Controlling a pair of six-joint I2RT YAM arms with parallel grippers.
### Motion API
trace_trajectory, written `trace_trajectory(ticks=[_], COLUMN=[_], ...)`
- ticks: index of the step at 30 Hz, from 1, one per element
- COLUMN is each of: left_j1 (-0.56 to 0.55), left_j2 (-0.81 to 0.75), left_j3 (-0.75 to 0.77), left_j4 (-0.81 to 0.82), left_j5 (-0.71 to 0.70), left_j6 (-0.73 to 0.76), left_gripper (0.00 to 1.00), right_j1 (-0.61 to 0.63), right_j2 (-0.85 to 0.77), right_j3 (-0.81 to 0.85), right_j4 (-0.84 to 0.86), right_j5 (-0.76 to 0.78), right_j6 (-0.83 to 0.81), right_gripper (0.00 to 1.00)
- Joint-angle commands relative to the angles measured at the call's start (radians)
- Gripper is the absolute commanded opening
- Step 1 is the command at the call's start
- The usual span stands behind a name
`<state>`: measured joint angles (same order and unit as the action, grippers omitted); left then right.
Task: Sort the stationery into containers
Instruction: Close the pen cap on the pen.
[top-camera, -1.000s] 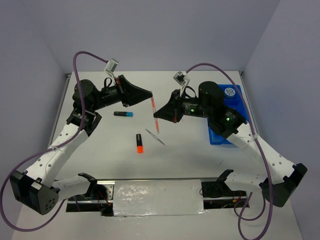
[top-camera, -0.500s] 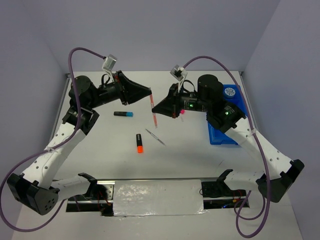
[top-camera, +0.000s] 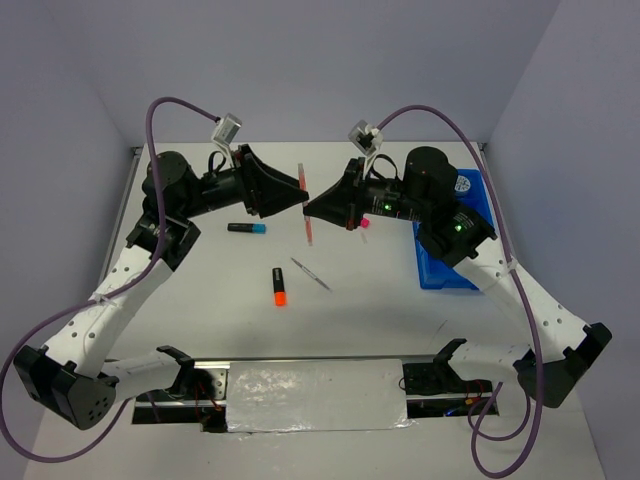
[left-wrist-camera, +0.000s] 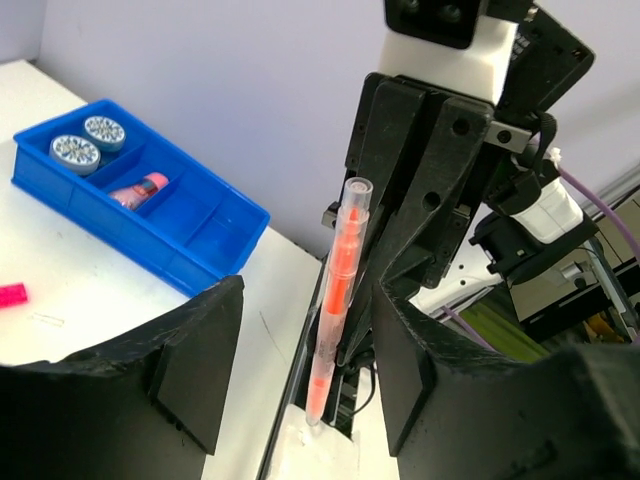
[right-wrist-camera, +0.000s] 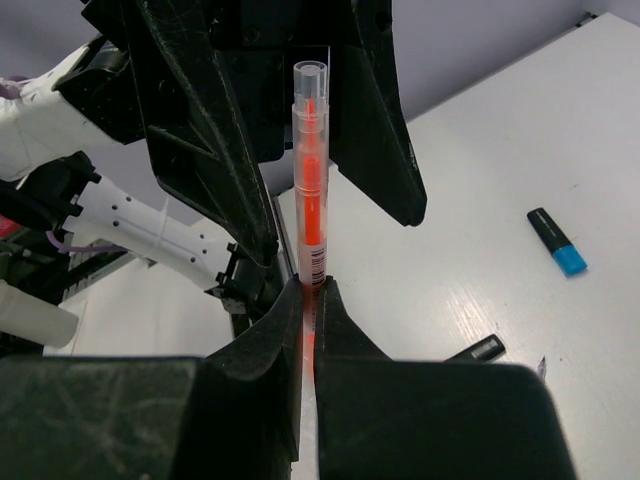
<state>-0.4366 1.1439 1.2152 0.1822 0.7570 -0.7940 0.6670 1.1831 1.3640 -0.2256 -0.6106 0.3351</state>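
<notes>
While both arms reach toward each other in mid-air, the tabletop (top-camera: 200, 310) under them shows plain white, boxed in by bare pale lilac-grey walls (top-camera: 320, 60) at the back and on both sides. Lying on it are a black marker with a blue end (top-camera: 246, 228), a black marker with an orange end (top-camera: 280, 287) nearer the arm bases, and a thin grey pen (top-camera: 310, 273) at a slant near that one. A small pink bit (top-camera: 365, 224) sits further right; I cannot tell what it is. Toward the right side stands the blue tray (left-wrist-camera: 120, 230). Its end compartment holds two round patterned discs (left-wrist-camera: 75, 150) side by side, and the next one holds a pink case (left-wrist-camera: 138, 190).

The orange pen (right-wrist-camera: 310, 160) is up off the tabletop, roughly upright. It has a clear barrel with an orange-pink core, a clear cap at the top and a barcode label low down. The right claw (right-wrist-camera: 310, 295) is pressed together on its lower part, pinching it. The left claw (top-camera: 298, 196) is spread, with a finger on each side of the pen and neither touching it.
</notes>
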Motion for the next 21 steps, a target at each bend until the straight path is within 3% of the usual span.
trace_trajectory(ticks=[1, 7, 11, 14, 21], left_j1=[-0.002, -0.002, -0.002, -0.002, -0.002], left_j2=[0.0, 0.005, 0.002, 0.005, 0.027], left_j3=[0.003, -0.013, 0.006, 0.021, -0.014], left_j4=[0.106, 0.154, 0.145, 0.126, 0.184], left_j5=[0.025, 0.027, 0.03, 0.038, 0.07], left_j6=[-0.025, -0.05, -0.041, -0.024, -0.056], left_gripper=[0.65, 0.66, 0.76, 0.67, 0.64], right_j1=[-0.003, 0.003, 0.002, 0.0, 0.002], right_j2=[-0.031, -0.017, -0.007, -0.005, -0.002], right_j3=[0.006, 0.007, 0.001, -0.006, 0.015], right_j4=[0.08, 0.068, 0.031, 0.057, 0.071], right_j5=[-0.038, -0.046, 0.003, -0.035, -0.046], right_j6=[0.03, 0.032, 0.024, 0.044, 0.058], right_gripper=[0.0, 0.0, 0.0, 0.0, 0.0])
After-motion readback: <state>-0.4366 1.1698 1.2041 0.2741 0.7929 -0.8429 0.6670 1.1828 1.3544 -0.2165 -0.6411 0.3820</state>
